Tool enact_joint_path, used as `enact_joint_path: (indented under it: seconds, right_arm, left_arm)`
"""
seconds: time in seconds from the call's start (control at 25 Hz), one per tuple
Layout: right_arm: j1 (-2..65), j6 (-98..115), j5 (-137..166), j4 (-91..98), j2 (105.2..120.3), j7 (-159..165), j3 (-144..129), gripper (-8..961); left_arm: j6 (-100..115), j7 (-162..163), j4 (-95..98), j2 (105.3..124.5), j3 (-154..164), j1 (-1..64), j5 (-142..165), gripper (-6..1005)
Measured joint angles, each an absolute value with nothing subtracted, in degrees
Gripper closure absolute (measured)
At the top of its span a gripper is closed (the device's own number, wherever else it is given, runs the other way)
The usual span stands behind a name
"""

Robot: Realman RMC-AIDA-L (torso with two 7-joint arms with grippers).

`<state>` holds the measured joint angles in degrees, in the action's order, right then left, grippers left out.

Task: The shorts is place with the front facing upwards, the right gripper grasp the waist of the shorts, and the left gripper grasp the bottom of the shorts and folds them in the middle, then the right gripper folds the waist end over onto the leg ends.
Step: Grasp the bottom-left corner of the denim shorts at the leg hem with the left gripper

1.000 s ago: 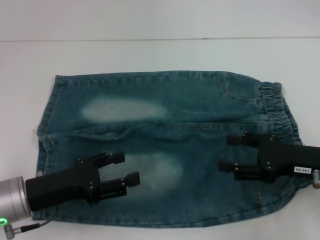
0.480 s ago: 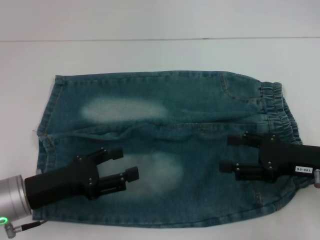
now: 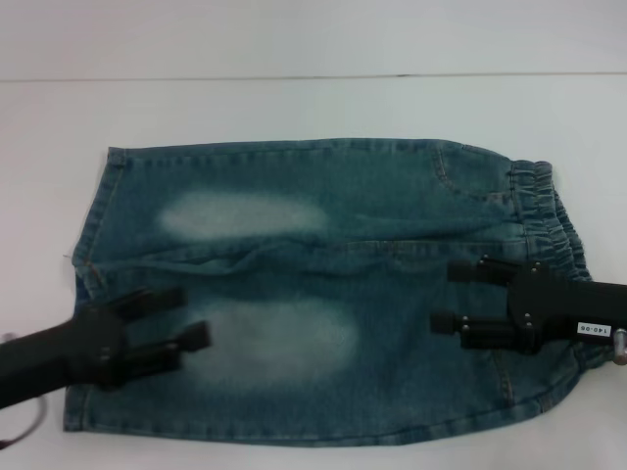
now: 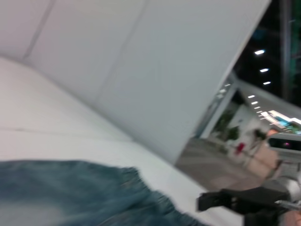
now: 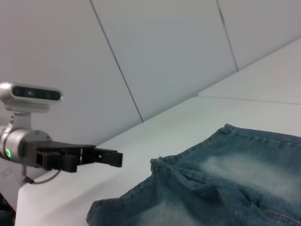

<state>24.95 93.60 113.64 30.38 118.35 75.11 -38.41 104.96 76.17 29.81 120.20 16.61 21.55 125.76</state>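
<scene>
**Both tools hover spread over flat-lying shorts**

Nearest the robot, the left tool (image 3: 186,315) reaches in from the lower left of the head view, its two black fingers (image 3: 194,336) spread apart and holding nothing. It sits over the near leg of the shorts (image 3: 323,294), at the edge of the nearer pale faded patch (image 3: 269,343). The fingers do not touch the cloth.

On the robot's right, the right tool (image 3: 446,296) comes in from the right edge, its boxy black body carrying a small white label (image 3: 591,331). Its fingers (image 3: 462,270) are likewise spread and empty, pointing toward the middle of the shorts, over the denim just inside the waist (image 3: 549,220).

The shorts lie flat on the white worktop (image 3: 313,108), front pocket stitching up, with the ruffled waist at the right and the leg ends (image 3: 90,255) at the left. A second pale patch (image 3: 240,213) marks the farther leg.

The right wrist view shows what the head view crops: the left tool (image 5: 106,157) with its silver wrist and green light (image 5: 8,152), held above the worktop off the hem corner of the shorts (image 5: 211,188). The left wrist view catches the gathered waist (image 4: 141,188) and, beyond it, the right tool (image 4: 211,200).
</scene>
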Motion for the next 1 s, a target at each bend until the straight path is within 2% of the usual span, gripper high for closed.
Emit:
enact_joint_path:
  seconds: [0.4,0.56,1.0]
  right_arm:
    - [24.2,92.9,113.6,30.4,118.65,75.0,-38.7,65]
    - [24.3,92.7,113.6,30.4,118.65,74.9,-38.7,67]
    - [24.2,92.6,113.6,30.4,118.50,75.0,-38.7,74]
  left_arm:
    - [106.4,89.1,48.3,118.98,16.1,12.4,126.0,124]
    - [104.6,89.3,48.3,118.66,16.6,12.4,128.9,125]
    - [99.7,89.5,48.4,120.30,17.4,14.1,137.4,123]
